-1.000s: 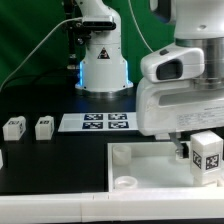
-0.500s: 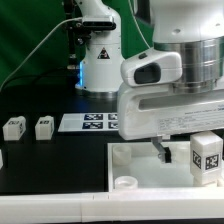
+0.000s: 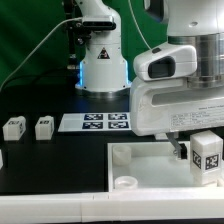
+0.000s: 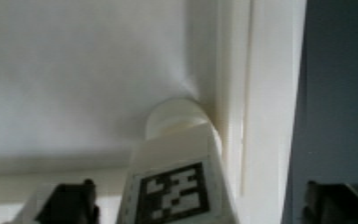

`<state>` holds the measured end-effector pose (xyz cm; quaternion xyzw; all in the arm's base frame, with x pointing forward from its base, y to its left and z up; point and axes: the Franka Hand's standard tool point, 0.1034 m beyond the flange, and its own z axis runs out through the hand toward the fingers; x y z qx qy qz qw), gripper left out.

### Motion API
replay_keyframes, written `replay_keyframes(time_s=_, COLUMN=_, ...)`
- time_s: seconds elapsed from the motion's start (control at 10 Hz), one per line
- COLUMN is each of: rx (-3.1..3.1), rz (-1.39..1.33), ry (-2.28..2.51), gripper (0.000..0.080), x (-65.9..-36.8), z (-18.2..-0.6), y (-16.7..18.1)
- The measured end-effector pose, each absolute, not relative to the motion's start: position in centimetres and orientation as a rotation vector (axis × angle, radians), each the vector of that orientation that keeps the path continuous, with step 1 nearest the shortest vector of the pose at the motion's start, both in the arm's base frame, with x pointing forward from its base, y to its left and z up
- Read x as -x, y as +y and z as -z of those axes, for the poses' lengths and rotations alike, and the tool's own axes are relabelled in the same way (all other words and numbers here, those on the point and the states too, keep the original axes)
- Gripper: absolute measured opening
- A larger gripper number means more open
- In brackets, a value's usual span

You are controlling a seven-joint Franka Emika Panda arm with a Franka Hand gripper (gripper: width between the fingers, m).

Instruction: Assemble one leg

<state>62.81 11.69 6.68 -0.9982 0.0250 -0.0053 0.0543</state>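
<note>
A leg [image 3: 207,155], a small white block with a black-and-white tag, stands upright in the corner of the large white tray-like piece [image 3: 150,160] at the exterior view's right. My gripper [image 3: 192,152] hangs low over it. In the wrist view the leg [image 4: 176,150] stands between my two dark fingertips [image 4: 73,200], with a gap on each side; the gripper [image 4: 202,205] is open and touches nothing. Two more legs [image 3: 14,127] [image 3: 44,127] lie on the black table at the exterior view's left.
The marker board [image 3: 105,122] lies flat behind the tray piece. A round corner socket [image 3: 124,183] shows at the tray's front left. The arm's white base [image 3: 103,65] stands at the back. Part of another white piece [image 3: 1,158] sits at the left edge.
The hand swung toward the exterior view's left half a second ago and is now back over the leg. The leg has not moved.
</note>
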Motion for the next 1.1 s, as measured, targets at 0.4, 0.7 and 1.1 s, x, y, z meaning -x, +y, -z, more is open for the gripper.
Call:
replay_keyframes(time_s=0.4, rx=2.978, rz=-0.037, ry=0.589, gripper=0.0289, x=-62.3, z=-6.5, y=11.7)
replay_keyframes(time_s=0.7, rx=2.846, rz=-0.023, ry=0.984, gripper=0.0289, x=-62.1, z=-6.3, y=12.2)
replay_keyframes(time_s=1.1, rx=2.381, rz=-0.068, ry=1.69, gripper=0.0286, x=-62.3, z=-6.1, y=12.9)
